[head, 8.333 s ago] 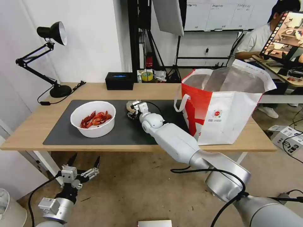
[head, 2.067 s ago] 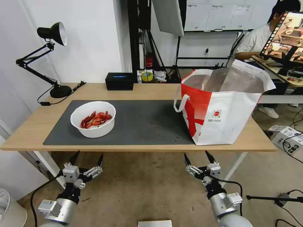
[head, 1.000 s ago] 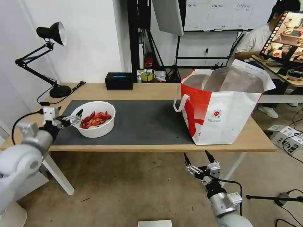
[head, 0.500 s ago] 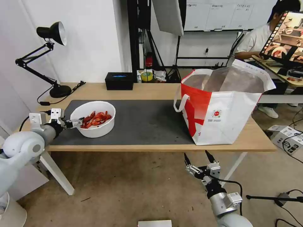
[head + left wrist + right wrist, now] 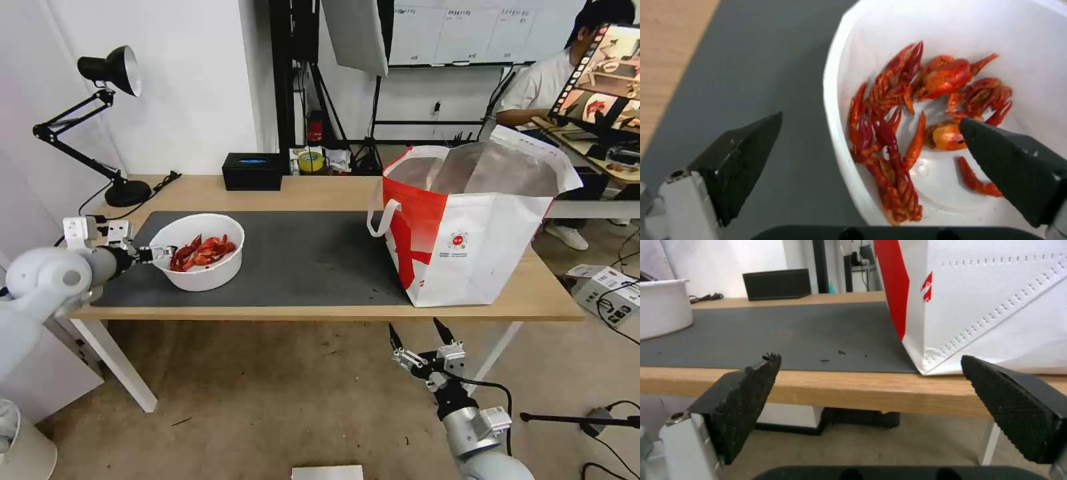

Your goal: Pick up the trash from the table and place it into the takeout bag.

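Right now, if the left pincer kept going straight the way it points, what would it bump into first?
Most likely the white bowl. The left pincer is open and straddles the rim, one finger outside over the mat, the other above the crayfish shells. Going on, the rim would probably reach its palm first.

The left arm reaches out in front of the robot, with its wrist held level. The left gripper (image 5: 162,253) has its two black fingers (image 5: 742,156) spread wide apart. One finger is on each side of the near wall of the white bowl (image 5: 198,253), and they are not squeezing it. The right arm hangs low, down below the table edge (image 5: 320,312). The right gripper (image 5: 420,333) points up, with its two fingers (image 5: 740,400) spread wide and nothing between them.
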Controlling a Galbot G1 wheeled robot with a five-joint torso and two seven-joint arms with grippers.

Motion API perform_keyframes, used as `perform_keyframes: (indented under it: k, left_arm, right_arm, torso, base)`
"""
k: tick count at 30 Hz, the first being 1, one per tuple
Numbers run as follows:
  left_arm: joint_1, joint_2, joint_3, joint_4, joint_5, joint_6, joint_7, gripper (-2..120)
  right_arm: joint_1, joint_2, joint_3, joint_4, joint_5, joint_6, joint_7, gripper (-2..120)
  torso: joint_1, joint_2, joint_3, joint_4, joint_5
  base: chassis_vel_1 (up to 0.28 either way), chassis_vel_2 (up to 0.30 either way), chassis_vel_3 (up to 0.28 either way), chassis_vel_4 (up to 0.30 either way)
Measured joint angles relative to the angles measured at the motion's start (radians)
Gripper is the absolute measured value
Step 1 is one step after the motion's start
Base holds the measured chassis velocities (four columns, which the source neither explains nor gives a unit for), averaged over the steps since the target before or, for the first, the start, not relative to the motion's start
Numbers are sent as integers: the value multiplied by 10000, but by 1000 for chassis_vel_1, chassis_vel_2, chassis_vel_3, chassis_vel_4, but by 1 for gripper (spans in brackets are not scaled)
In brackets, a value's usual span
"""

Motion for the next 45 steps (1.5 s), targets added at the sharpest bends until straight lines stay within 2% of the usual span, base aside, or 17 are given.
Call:
perform_keyframes:
  k: [3,9,16,20,25,28,29,31,32,35,36,39,40,43,45]
  left_arm:
    - [-484,-248,352,327,-201,426,-420,100]
    - [-805,-396,673,526,-326,612,-769,100]
    - [-1087,-403,897,715,-620,616,-784,99]
    - [-1208,-372,1074,716,-803,609,-765,93]
    - [-1362,-370,1319,729,-945,587,-739,80]
    - [-1358,-384,1373,716,-941,526,-726,66]
    - [-1358,-384,1373,716,-941,526,-726,66]
    - [-1342,-406,1377,728,-933,474,-728,56]
    - [-1342,-406,1377,728,-933,474,-728,56]
    - [-1299,-400,1375,732,-931,430,-744,40]
    - [-1299,-400,1375,732,-931,430,-744,40]
    - [-1199,-370,1349,688,-994,400,-803,25]
    - [-1199,-370,1349,688,-994,400,-803,25]
    - [-1160,-340,1344,608,-1082,302,-873,11]
    - [-1157,-328,1344,578,-1104,267,-889,6]
  right_arm:
    - [0,0,0,0,0,0,0,100]
    - [0,0,0,0,0,0,0,100]
    - [0,0,0,0,0,0,0,100]
    - [0,0,0,0,0,0,0,100]
    - [0,0,0,0,0,0,0,100]
    - [1,0,0,0,0,0,0,100]
    - [1,0,0,0,0,0,0,100]
    - [0,0,0,0,0,0,0,100]
    - [0,0,0,0,0,0,0,100]
    - [1,0,0,0,0,0,0,100]
    - [1,0,0,0,0,0,0,100]
    - [1,0,0,0,0,0,0,100]
    - [1,0,0,0,0,0,0,100]
    - [0,0,0,0,0,0,0,100]
    - [1,0,0,0,0,0,0,100]
  torso:
    - [0,1,0,0,0]
    - [0,0,0,0,0]
    - [0,0,0,1,-1]
    - [0,0,0,1,-1]
    - [-2,1,-1,1,2]
    - [-2,1,-2,2,2]
    - [-2,1,-2,2,2]
    - [-2,1,-2,2,2]
    - [-2,1,-2,2,2]
    - [-2,1,-2,1,0]
    - [-2,1,-2,1,0]
    - [-2,1,-1,1,-3]
    - [-2,1,-1,1,-3]
    - [-2,1,0,0,-1]
    - [-2,1,0,0,0]
  base:
    - [0,0,0,0]
    - [0,0,0,0]
    - [0,0,0,0]
    - [0,0,0,0]
    - [0,0,0,0]
    - [0,0,0,0]
    - [0,0,0,0]
    - [0,0,0,0]
    - [0,0,0,0]
    - [0,0,0,0]
    - [0,0,0,0]
    - [0,0,0,0]
    - [0,0,0,0]
    - [0,0,0,0]
    - [0,0,0,0]
